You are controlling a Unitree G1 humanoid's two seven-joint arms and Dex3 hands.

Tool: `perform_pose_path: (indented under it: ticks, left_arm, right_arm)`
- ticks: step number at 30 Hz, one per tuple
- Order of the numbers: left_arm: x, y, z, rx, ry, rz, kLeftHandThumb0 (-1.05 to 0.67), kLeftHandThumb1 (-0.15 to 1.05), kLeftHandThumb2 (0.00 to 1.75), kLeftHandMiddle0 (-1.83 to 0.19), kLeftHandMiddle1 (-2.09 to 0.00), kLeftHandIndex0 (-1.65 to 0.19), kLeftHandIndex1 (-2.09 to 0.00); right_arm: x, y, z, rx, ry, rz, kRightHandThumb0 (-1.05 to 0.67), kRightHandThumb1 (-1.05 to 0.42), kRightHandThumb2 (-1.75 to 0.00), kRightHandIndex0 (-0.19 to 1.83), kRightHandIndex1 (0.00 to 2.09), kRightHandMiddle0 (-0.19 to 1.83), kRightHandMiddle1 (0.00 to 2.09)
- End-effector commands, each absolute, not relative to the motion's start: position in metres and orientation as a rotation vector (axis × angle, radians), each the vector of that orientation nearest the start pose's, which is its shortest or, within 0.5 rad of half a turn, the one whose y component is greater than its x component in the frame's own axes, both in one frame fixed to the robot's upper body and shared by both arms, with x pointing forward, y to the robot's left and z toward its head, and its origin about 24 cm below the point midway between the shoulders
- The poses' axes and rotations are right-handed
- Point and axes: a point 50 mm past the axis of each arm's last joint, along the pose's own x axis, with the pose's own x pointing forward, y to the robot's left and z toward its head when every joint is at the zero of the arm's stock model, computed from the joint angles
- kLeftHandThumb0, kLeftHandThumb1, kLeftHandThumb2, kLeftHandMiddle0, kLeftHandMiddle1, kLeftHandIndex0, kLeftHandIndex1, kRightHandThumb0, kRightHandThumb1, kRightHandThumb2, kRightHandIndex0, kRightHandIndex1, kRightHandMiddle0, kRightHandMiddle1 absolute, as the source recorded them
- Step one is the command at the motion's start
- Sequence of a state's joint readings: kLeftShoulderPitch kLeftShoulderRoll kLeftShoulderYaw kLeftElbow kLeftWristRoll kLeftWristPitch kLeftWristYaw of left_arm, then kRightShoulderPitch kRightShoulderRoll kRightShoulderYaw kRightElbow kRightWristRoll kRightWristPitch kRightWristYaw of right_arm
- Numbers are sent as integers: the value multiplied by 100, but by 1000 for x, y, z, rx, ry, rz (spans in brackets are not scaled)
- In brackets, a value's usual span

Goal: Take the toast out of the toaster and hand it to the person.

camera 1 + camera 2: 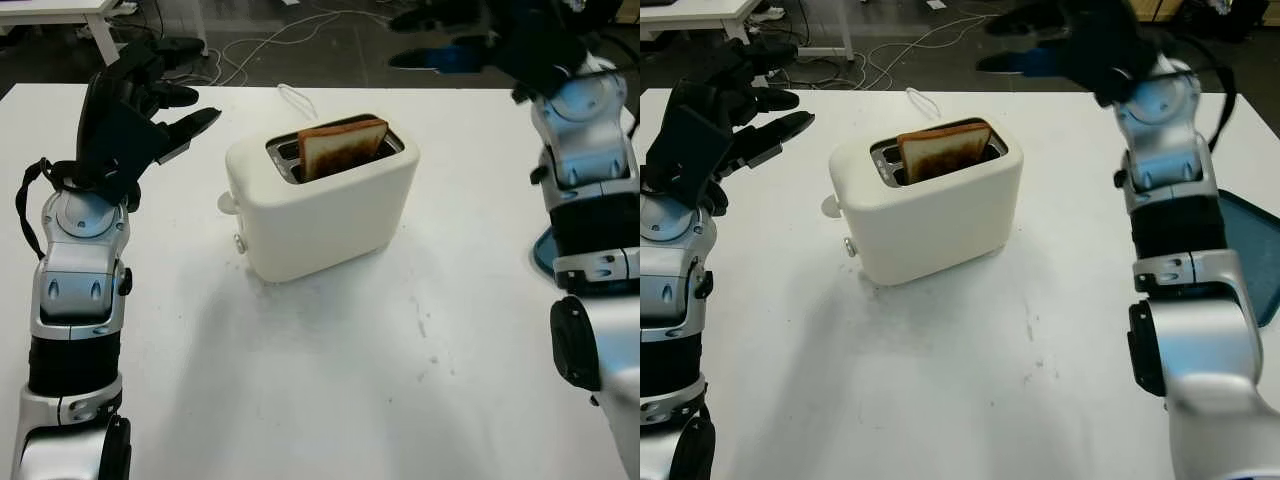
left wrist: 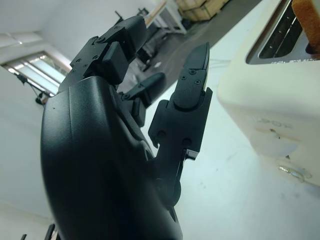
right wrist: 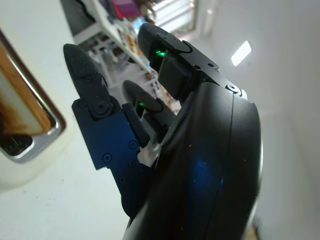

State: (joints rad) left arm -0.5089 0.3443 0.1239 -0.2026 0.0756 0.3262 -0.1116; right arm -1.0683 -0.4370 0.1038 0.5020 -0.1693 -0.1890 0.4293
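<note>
1. Since the toast is sitting up out of a slot of the toaster with nobody touching it, I'd call this the approach step, with the grab not yet started.
2. The toaster is mid-counter. The left hand is up off to its left, well apart from it, fingers apart and holding nothing.
3. The right hand is beyond and to the right of the toaster, out past the far counter edge, also empty with its fingers apart.
4. Next move, my guess: one hand needs to come in over the slot and pinch the exposed top of the slice, then lift straight up so it doesn't snag.
5. The head views give the whole layout, plus a blue tray at the toaster's right by the counter edge.
6. The right wrist view gets the slot's metal rim and browned slice face up close, while the left wrist view shows the toaster's end with its lever.
</note>
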Motion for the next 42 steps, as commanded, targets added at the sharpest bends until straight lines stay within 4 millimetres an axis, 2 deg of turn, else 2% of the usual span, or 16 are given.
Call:
perform_pose_path:
  ticks: [1, 7, 10, 14, 20, 27, 31, 36, 42]
  left_arm:
    - [310, 194, 218, 384, -383, 21, -25, 91, 0, -31, -92, -40, -51]
    - [310, 195, 218, 385, -385, 25, -26, 91, 0, -30, -92, -40, -50]
    - [309, 196, 218, 386, -386, 28, -27, 90, 0, -31, -93, -40, -49]
    - [309, 197, 217, 382, -390, 27, -28, 90, 0, -31, -94, -40, -49]
    - [308, 198, 217, 380, -386, 26, -28, 90, 0, -30, -94, -39, -49]
    - [309, 197, 216, 378, -390, 24, -28, 90, 0, -31, -94, -40, -49]
    - [309, 197, 216, 377, -388, 27, -28, 91, 0, -31, -94, -40, -49]
    - [309, 196, 217, 384, -390, 26, -28, 90, 0, -30, -95, -40, -50]
    - [310, 197, 216, 383, -393, 26, -28, 90, 0, -30, -96, -40, -50]
  right_arm:
    - [373, -118, 288, -863, -624, 492, -56, -63, 0, 62, 85, 88, 13]
    - [372, -97, 275, -1000, -613, 549, -54, -61, 0, 61, 86, 87, 13]
    - [373, -92, 269, -1052, -584, 586, -53, -61, 0, 58, 85, 84, 11]
    - [373, -88, 261, -1139, -574, 617, -60, -62, 0, 57, 83, 85, 11]
    - [371, -89, 257, -1199, -563, 633, -61, -63, -1, 56, 80, 83, 9]
    - [372, -92, 249, -1273, -541, 616, -57, -64, -1, 61, 86, 86, 9]
    - [373, -94, 244, -1318, -547, 589, -51, -65, 0, 68, 104, 93, 11]
    - [375, -97, 238, -1376, -549, 574, -48, -66, 0, 62, 123, 100, 12]
    - [379, -100, 228, -1398, -488, 610, -43, -69, -1, 62, 114, 104, 13]
